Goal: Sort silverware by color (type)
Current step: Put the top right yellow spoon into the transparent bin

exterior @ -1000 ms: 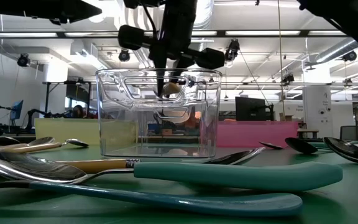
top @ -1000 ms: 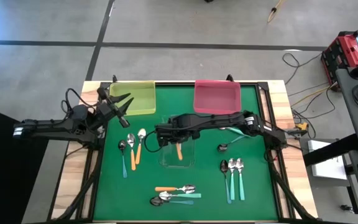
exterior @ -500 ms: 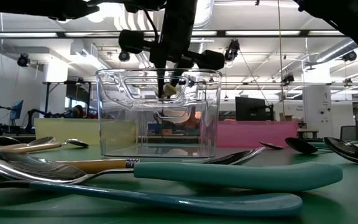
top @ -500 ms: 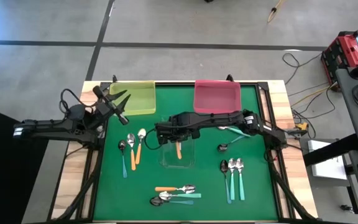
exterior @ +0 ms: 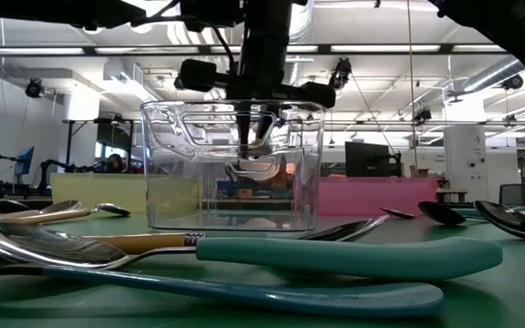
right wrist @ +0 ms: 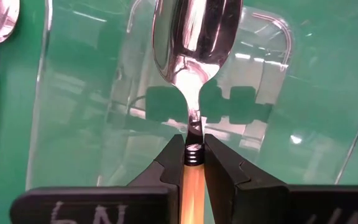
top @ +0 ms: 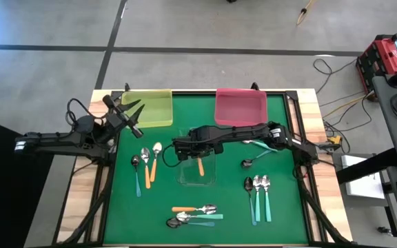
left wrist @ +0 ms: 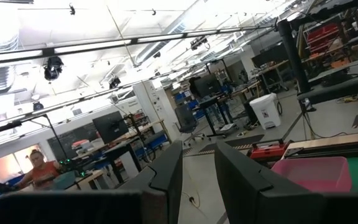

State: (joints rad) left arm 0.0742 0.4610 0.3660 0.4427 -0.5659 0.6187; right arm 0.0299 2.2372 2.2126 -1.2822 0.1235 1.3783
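orange-handled spoon (right wrist: pixel 192 74) pinched in my right fingers (right wrist: pixel 193 163) over the clear tray (top: pixel 197 169); left fingers (top: pixel 131 115) part-open, holding nothing, beside the yellow tray (top: pixel 150 108).

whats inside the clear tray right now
One orange-handled spoon, held over the clear tray by the right gripper, its fingers shut on the handle. The arm covers part of the tray from above, so anything under it cannot be seen.

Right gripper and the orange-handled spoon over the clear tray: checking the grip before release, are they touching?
Touching. The right wrist view shows the right gripper with both fingers pressed against the orange-handled spoon at its neck, above the clear tray.
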